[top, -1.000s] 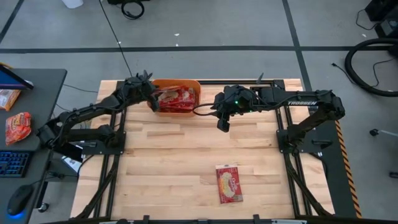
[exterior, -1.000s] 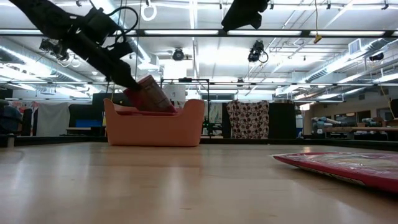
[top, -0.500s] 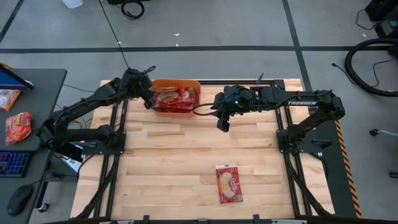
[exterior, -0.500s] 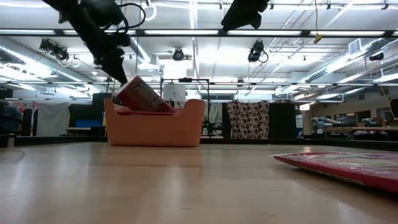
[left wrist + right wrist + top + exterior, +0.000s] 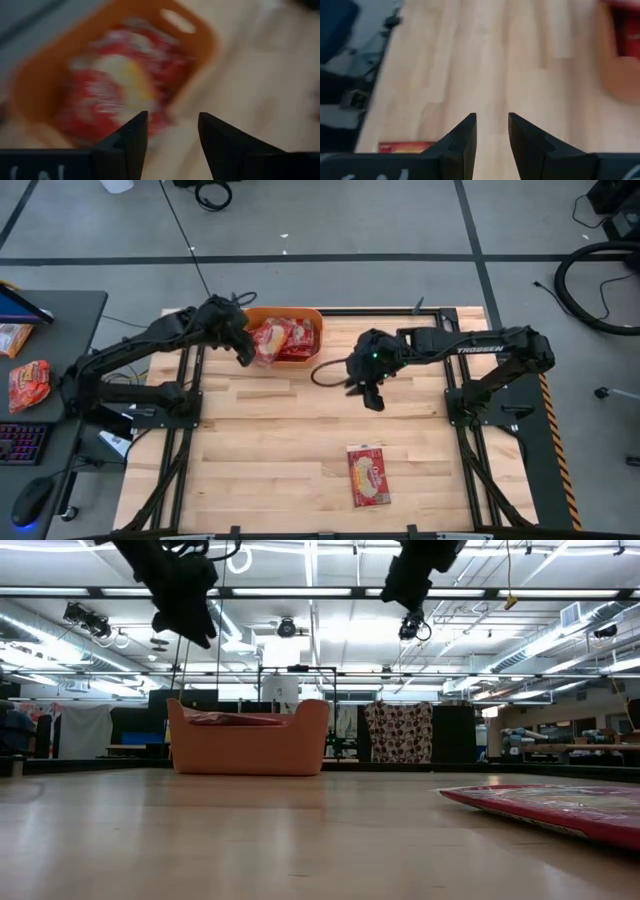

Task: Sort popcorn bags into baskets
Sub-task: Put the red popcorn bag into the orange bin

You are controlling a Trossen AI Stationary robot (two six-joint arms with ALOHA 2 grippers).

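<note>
My left pincer [image 5: 243, 355] hangs above the near-left corner of the orange basket [image 5: 300, 315], fingers apart, gripping nothing. My right pincer [image 5: 374, 400] hangs over bare table [image 5: 260, 450] right of the basket, fingers apart and empty. Several red popcorn bags [image 5: 283, 340] lie inside the basket. One popcorn bag [image 5: 368, 475] lies flat on the table, well apart from the basket, toward the near edge.

Overhead view evenly lit, soft shadows under arms on pale wooden slatted table top [image 5: 280, 440]. Low view backlit: long ceiling strip lights [image 5: 300, 592] glare at 12 o'clock, arms near-silhouettes; red flat packet [image 5: 560, 808] at 4 o'clock out of focus. Both wrist views blurred; orange plastic rectangular tub [image 5: 200, 35] smeared, w/ red contents indistinct.
</note>
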